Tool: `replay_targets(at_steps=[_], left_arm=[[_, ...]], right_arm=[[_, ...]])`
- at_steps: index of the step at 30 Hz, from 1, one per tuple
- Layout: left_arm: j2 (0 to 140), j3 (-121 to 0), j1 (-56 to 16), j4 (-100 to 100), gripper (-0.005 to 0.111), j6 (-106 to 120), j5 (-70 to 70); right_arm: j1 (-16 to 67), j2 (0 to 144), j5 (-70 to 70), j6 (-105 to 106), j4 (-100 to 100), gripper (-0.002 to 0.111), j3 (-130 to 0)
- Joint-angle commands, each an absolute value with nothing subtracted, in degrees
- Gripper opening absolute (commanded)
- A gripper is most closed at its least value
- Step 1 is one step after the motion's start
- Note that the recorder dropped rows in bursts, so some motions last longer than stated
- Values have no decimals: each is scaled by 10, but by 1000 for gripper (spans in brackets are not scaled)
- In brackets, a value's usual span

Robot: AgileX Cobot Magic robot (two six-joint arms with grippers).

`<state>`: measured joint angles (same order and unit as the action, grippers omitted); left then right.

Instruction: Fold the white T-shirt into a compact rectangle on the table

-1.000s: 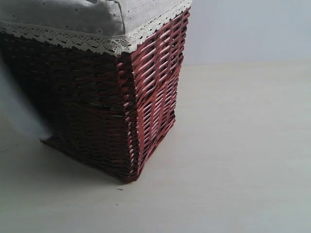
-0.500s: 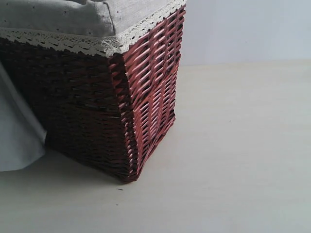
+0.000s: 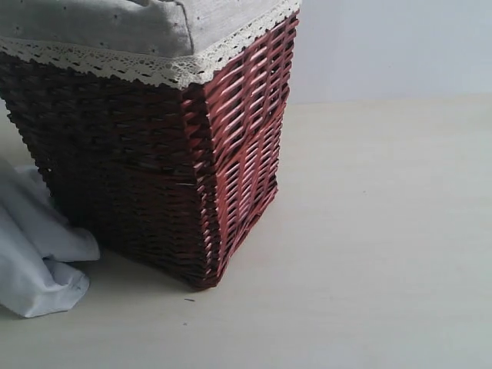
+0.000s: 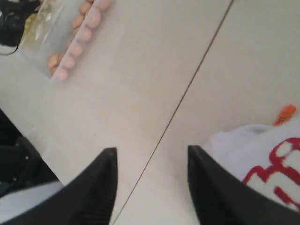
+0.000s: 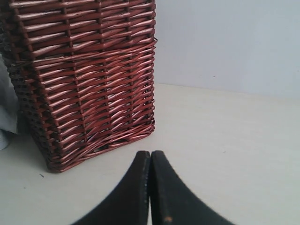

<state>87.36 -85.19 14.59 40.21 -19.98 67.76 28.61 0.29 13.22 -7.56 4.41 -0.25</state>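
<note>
The white T-shirt [image 3: 38, 254] lies crumpled on the table [image 3: 369, 254] at the far left of the exterior view, beside the wicker basket. In the left wrist view the white T-shirt [image 4: 262, 154] shows red-outlined lettering and an orange tag [image 4: 285, 114]. My left gripper [image 4: 150, 152] hangs open over bare table, one finger next to the shirt's edge, nothing between the fingers. My right gripper [image 5: 150, 154] is shut and empty, well above the table in front of the basket. Neither gripper shows in the exterior view.
A red-brown wicker basket [image 3: 154, 169] with a lace-trimmed cloth liner [image 3: 115, 38] stands at the left; the basket [image 5: 89, 79] also fills the upper left of the right wrist view. A clear packet of round peach pieces [image 4: 70, 35] lies on the table. A thin dark seam [image 4: 187, 89] crosses the tabletop.
The shirt has dropped into view at the far left and settled in a crumpled heap on the table beside the basket. The basket has rocked slightly.
</note>
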Motion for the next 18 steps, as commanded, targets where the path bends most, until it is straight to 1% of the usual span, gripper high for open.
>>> replay_targets(at_steps=[1, 3, 6, 7, 9, 11, 12, 14, 17, 18], left_arm=[[868, -849, 189, 340, 62, -236, 635], [867, -849, 187, 269, 62, -195, 600], [867, -849, 186, 20, 62, -18, 546], [867, -849, 183, -120, 62, 95, 546], [867, -849, 176, -297, 62, 249, 570], [867, -849, 166, -373, 58, 318, 596], [865, -849, 159, -374, 52, 321, 598], [859, -847, 157, -345, 35, 318, 604], [844, -830, 162, -310, 3, 302, 605], [835, -816, 164, -311, 1, 302, 598]], right_arm=[[287, 0, 125, -76, 44, 0, 0], [287, 0, 125, -76, 44, 0, 0], [287, 0, 125, -76, 44, 0, 0], [287, 0, 125, -76, 44, 0, 0], [287, 0, 125, -76, 44, 0, 0], [287, 0, 125, -76, 44, 0, 0], [287, 0, 125, -76, 44, 0, 0], [287, 0, 125, -76, 44, 0, 0], [287, 0, 125, -76, 44, 0, 0], [287, 0, 125, -76, 44, 0, 0]])
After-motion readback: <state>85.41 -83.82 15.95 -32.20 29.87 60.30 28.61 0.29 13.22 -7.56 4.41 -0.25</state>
